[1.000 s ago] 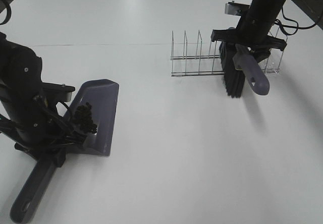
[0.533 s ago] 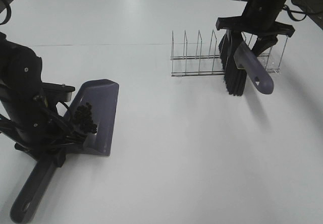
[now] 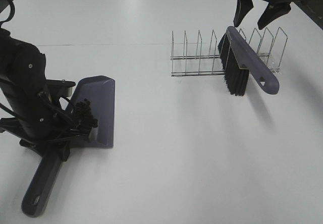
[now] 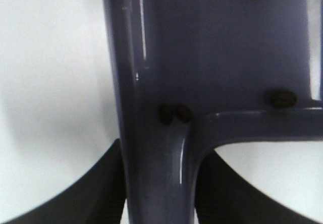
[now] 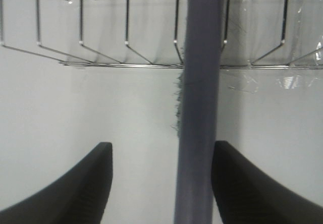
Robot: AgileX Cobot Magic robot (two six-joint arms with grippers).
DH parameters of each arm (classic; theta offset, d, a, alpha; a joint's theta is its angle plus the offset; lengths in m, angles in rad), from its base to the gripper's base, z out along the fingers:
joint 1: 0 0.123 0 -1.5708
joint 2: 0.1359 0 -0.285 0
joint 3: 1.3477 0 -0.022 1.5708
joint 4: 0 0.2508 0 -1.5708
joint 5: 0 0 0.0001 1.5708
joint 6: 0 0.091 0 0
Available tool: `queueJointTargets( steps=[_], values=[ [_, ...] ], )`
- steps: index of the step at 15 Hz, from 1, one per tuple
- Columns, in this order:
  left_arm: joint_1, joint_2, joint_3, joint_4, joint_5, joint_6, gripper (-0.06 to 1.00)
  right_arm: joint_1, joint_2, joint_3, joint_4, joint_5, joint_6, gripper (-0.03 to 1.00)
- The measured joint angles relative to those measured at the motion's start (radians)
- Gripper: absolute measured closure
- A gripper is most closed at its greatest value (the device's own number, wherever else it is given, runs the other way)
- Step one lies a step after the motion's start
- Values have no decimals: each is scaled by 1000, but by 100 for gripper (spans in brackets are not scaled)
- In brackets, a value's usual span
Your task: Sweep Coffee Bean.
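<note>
Since a second ago, right end effector [image 3: 260,13] has let go of the brush [image 3: 246,65] and lifted clear, toward 1 o'clock on the white counter [image 3: 192,148]; its fingers are spread, nothing between them. Brush now stands in the wire rack [image 3: 202,57], bristles [image 3: 234,77] down, purple back resting between the rack's dividers, handle end hanging out toward the near side. Right wrist view: brush back [image 5: 199,98] runs between both spread fingers [image 5: 86,183], not touched by either; rack [image 5: 126,37] beyond it.

Dustpan [image 3: 95,110] has shifted a little, at 9 o'clock on the counter, handle [image 3: 43,183] pointing toward 7 o'clock. Left end effector [image 3: 58,143] is clamped on the dustpan handle. Left wrist view: both fingers [image 4: 101,188] press against either side of the handle [image 4: 156,183]. Coffee beans [image 3: 85,115] sit clustered in the dustpan near its back wall; close up, two beans [image 4: 175,113] lie at the handle joint, one more [image 4: 282,99] along the wall.
</note>
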Motion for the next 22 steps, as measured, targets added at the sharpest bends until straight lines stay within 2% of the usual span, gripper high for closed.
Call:
queueJointTargets(
  steps=[4,11,15,17,19,20,22],
  values=[
    [0,7,-42,0,-6,2,61,1,-57,18,75,-2,-14,43],
    [0,96,-156,8,-6,12,61,2,-129,131,87,-2,-29,43],
    [0,104,-171,8,-6,12,60,2,-141,140,92,-1,-39,43],
    [0,104,-171,8,-8,12,40,2,-157,140,92,-1,-39,43],
    [0,104,-174,9,5,21,26,2,-166,140,92,-1,-40,43],
    [0,104,-175,10,9,24,21,2,-171,140,92,-2,-40,43],
    [0,87,-173,20,31,38,19,9,-173,140,94,-2,-40,43]
  ],
)
